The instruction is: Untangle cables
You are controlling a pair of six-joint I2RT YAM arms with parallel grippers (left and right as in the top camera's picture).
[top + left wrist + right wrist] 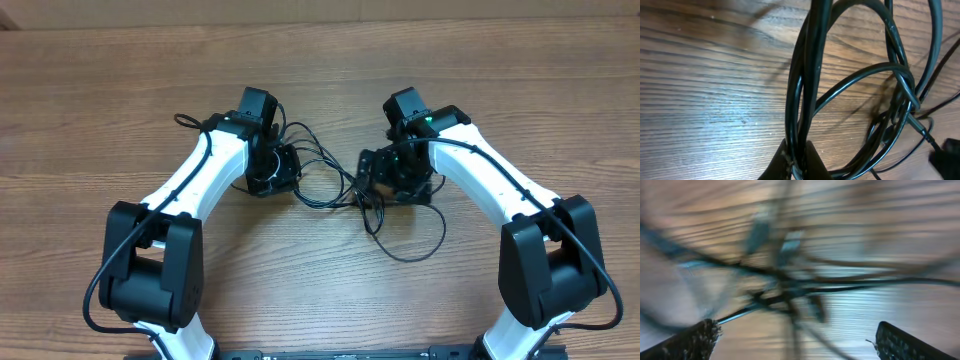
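Observation:
Thin black cables (330, 180) lie tangled on the wooden table between the two arms, with a loop trailing toward the front right (415, 250). My left gripper (797, 160) is shut on a bundle of looped cables (807, 85) that rise straight up from its fingertips. In the overhead view the left gripper (275, 170) sits at the tangle's left end. The right gripper (797, 340) is wide open just above the blurred cables (785, 287), with strands between and beyond its fingers (897, 342) and nothing gripped. From overhead the right gripper (385, 180) is over the tangle's right end.
The wooden table (100, 110) spreads around both arms. Thick black arm cables run along the left arm (110, 270) and right arm (590, 270). A plug connector (925, 131) and a dark object (946, 155) show at the lower right of the left wrist view.

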